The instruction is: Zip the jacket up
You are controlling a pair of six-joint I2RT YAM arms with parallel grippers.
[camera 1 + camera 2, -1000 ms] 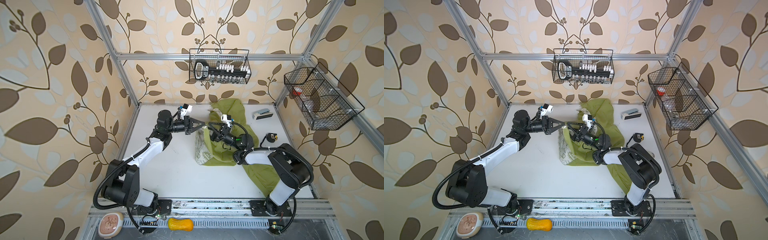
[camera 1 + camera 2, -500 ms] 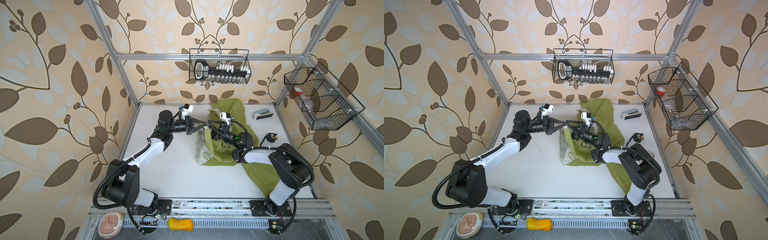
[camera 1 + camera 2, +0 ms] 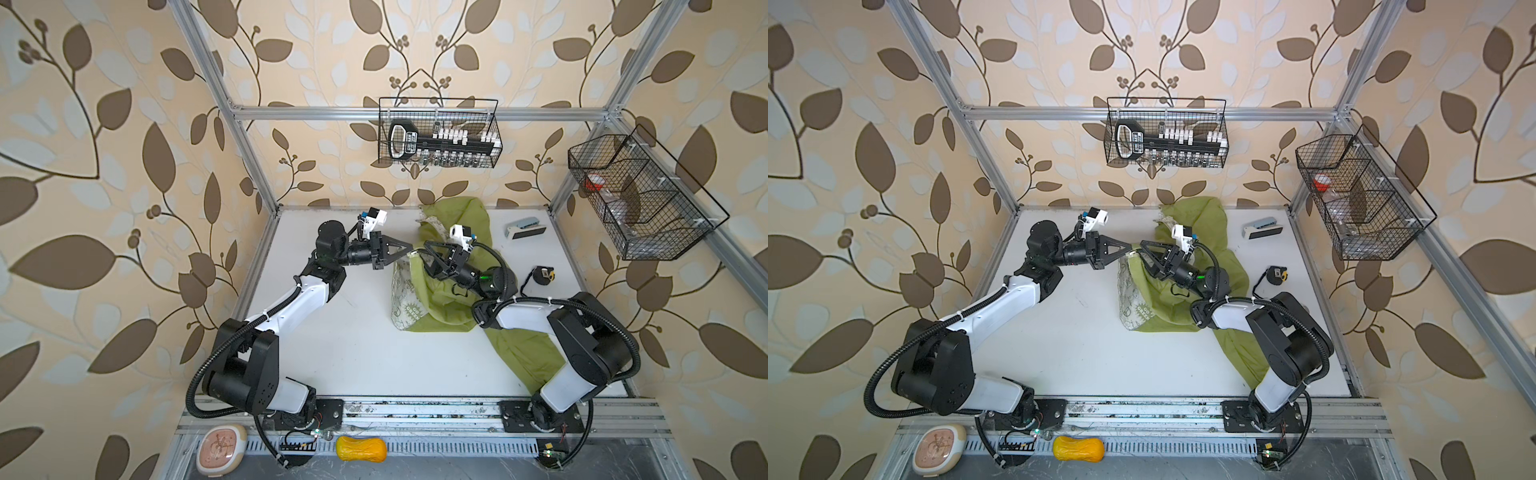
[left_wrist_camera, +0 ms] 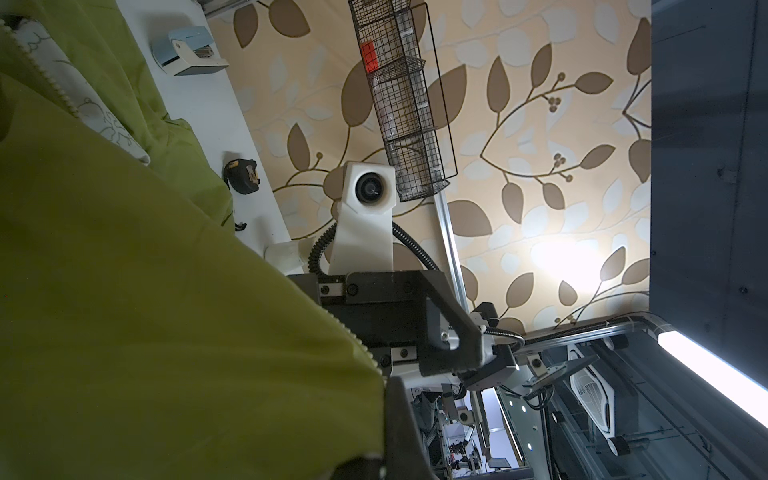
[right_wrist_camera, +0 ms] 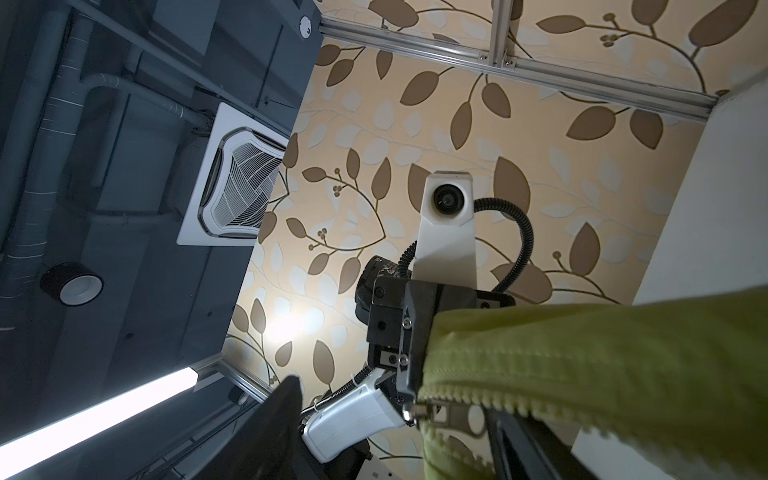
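My right gripper (image 3: 420,257) has edged back from my left gripper (image 3: 411,252), jaws narrower yet open astride the zipper slider (image 5: 436,413). Left clamps the jacket (image 3: 440,299) edge. The garment sprawls at the table's (image 3: 353,353) 2 o'clock, and I judge the zip barely begun.

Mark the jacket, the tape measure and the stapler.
jacket (image 3: 440,309): in a top view, on the green outer fabric.
tape measure (image 3: 543,274): in a top view, on the black and yellow case.
stapler (image 3: 524,227): in a top view, on the middle of its body.
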